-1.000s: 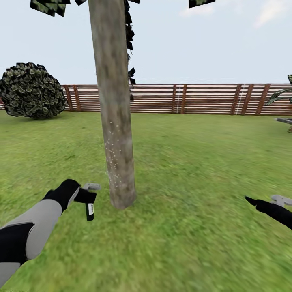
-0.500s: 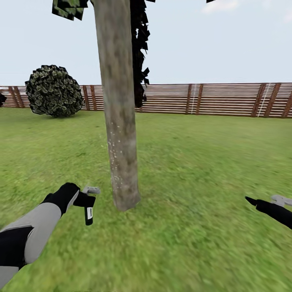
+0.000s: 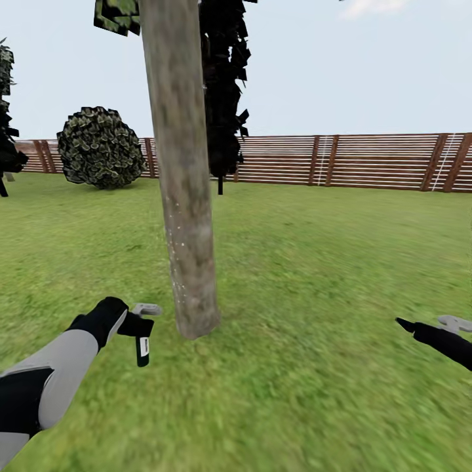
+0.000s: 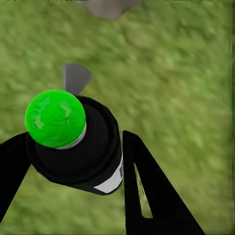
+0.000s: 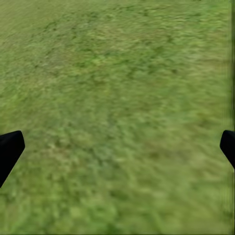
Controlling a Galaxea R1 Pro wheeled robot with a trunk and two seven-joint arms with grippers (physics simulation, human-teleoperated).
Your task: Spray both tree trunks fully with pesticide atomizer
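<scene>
- Nearest, the left claw (image 4: 93, 171) is clamped on the pesticide atomizer (image 4: 78, 147), a black canister with a green cap (image 4: 55, 118); in the head view the atomizer (image 3: 142, 341) hangs low over the lawn (image 3: 314, 367).
- Off to that claw's right, the right claw (image 3: 419, 328) hovers over grass with its fingers (image 5: 10, 149) spread wide, holding nothing.
- Just beyond the left claw stands the tree trunk (image 3: 183, 216), pale specks on its bark.
- Farther off sit a round shrub (image 3: 101, 147), a dark narrow tree (image 3: 223, 98) and the slatted fence (image 3: 341, 160).
</scene>
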